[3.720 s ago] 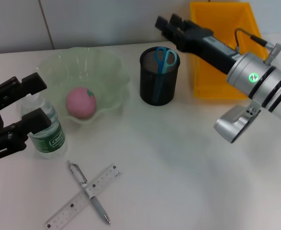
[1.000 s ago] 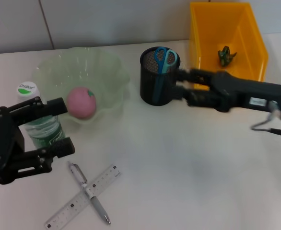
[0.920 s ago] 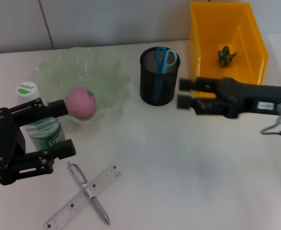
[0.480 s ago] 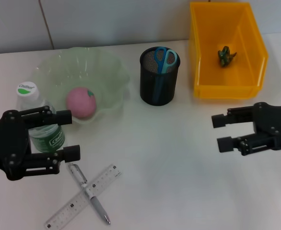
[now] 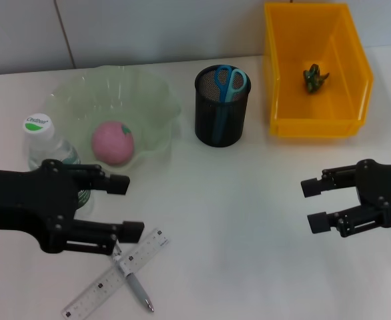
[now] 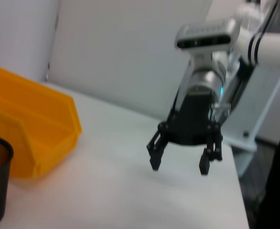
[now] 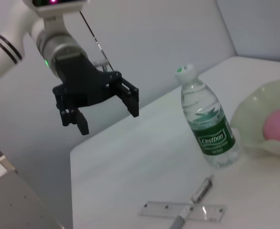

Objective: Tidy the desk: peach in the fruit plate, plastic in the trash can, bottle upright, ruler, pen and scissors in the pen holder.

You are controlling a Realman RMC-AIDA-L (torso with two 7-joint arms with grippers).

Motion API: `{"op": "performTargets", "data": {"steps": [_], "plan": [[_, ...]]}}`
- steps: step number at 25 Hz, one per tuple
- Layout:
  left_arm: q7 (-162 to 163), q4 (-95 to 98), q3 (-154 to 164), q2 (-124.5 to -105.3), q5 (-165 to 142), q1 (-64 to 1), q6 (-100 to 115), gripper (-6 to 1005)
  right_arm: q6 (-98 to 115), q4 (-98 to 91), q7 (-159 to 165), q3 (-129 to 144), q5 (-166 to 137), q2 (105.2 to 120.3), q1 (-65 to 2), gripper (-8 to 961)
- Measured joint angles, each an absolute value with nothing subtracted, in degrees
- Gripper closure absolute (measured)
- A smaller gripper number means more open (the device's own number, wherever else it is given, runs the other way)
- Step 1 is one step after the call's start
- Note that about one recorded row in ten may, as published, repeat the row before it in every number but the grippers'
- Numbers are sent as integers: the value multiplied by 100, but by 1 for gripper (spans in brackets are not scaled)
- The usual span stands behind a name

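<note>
Two open grippers hover over the desk: the left gripper [image 5: 122,207] with jaws spread, empty, just beyond the upright bottle [image 5: 47,155] and above the crossed pen [image 5: 124,269] and ruler [image 5: 114,274], the right gripper [image 5: 313,205] apart, holding nothing.

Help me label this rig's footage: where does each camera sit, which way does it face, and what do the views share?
Head view: high on the robot, facing down at the desk; left gripper and right gripper both show.
Left wrist view: on the left arm, facing across to the right gripper and trash can.
Right wrist view: on the right arm, facing the left gripper, bottle, ruler.
Head and right wrist views share the bottle.
</note>
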State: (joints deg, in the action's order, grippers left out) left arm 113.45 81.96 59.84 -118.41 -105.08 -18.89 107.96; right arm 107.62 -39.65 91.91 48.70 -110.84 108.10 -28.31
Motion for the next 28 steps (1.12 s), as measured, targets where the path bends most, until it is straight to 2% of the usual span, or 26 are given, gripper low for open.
{"op": "performTargets", "data": {"steps": [8,16,17,19,22,24,25,28], "plan": [[12715,9317,6837,-11852,-11179,-2208,10789,213,10672,-3964,9246,4895,-11357,10811,-2856,160],[13559,9459,7400,-11866,-11805,-2698,10750,214,10686,-4049,9271,4894,-11585,10819,-2868,160],[13933,9424,7820,-11880,-12334,-2935,10576,214,10688,-4072,9257,4901,-11587,10819,-2868,160],[13933,9424,7820,-11880,-12334,-2935,10576,214,10690,-4151,9214,4914,-11619,10832,-2877,160],[14016,9141,8208,-11890,-12573,-3125,10367,215,10675,-4362,9030,4930,-11721,10903,-2911,160],[13992,9006,8302,-11891,-12643,-3162,10243,215,10643,-4601,8893,4954,-11800,10998,-2915,161],[13988,8971,8323,-11891,-12653,-3166,10207,215,10611,-4882,8815,4976,-11906,11097,-2919,161],[13970,8778,8429,-11892,-12707,-3206,10009,216,10544,-5130,8789,5014,-11999,11175,-2961,161]]}}
